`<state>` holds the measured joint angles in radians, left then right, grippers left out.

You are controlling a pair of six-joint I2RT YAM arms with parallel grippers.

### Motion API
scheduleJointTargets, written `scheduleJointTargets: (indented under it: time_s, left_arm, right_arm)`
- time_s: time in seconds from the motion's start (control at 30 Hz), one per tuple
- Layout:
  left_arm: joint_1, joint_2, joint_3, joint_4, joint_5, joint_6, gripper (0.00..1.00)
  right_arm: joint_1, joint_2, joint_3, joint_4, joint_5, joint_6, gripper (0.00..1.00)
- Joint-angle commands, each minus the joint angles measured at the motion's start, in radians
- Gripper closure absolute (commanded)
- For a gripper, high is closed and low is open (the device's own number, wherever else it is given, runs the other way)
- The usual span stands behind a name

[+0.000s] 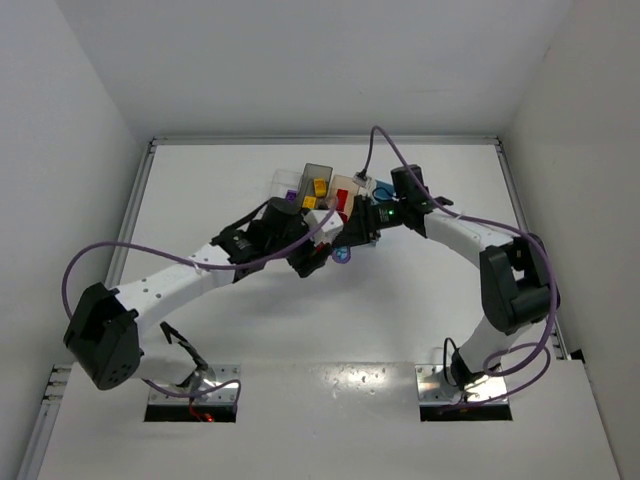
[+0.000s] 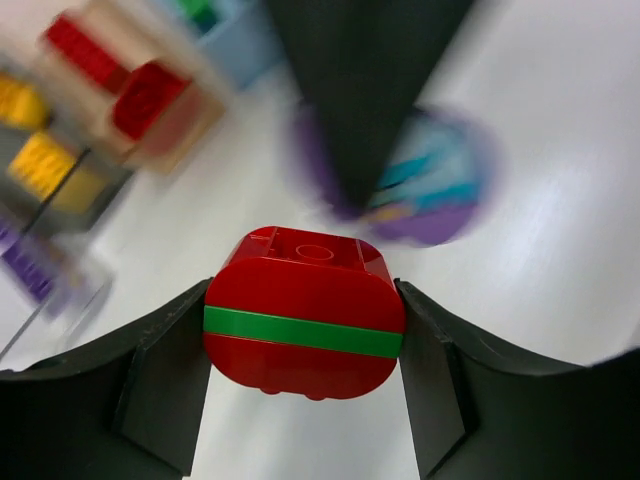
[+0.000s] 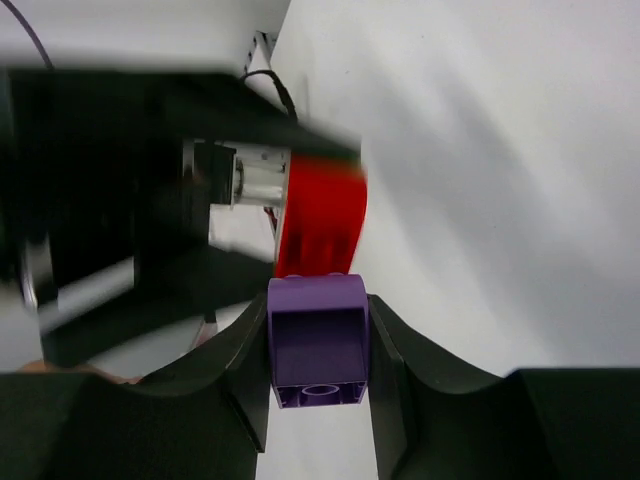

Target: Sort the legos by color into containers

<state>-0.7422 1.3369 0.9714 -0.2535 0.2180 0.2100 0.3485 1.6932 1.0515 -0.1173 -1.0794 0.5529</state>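
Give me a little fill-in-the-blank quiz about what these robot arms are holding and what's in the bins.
The left end effector grips a red brick stack with a ___ layer through its middle.
The right end effector grips a ___ brick.
The tan bin holds ___ bricks.
Missing words: green; purple; red.

Overhead; wrist close-ups, shared red lego (image 2: 303,310)
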Motion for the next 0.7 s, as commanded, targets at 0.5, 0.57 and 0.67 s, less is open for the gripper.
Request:
scheduleJointTargets:
  time_s: [0.5, 0.57, 0.67]
  left_arm:
    - [0.426, -0.278, -0.115, -0.026, -0.197, -0.19, 0.82]
    - [0.454, -0.309, -0.125, -0.049, -0.172, -0.199, 0.82]
    - [0.509, -0.324, -0.125, -0.073, -0.12, -0.212, 0.82]
  right_arm:
    - [0.036, 0.277, 0.589, -0.044, 0.229, -0.163, 1.0]
    - [0.072, 0.367, 0.766, -0.044, 0.311, -0.143, 1.0]
    - [0.113, 0.517, 0.941, -0.044, 0.421, -0.143, 1.0]
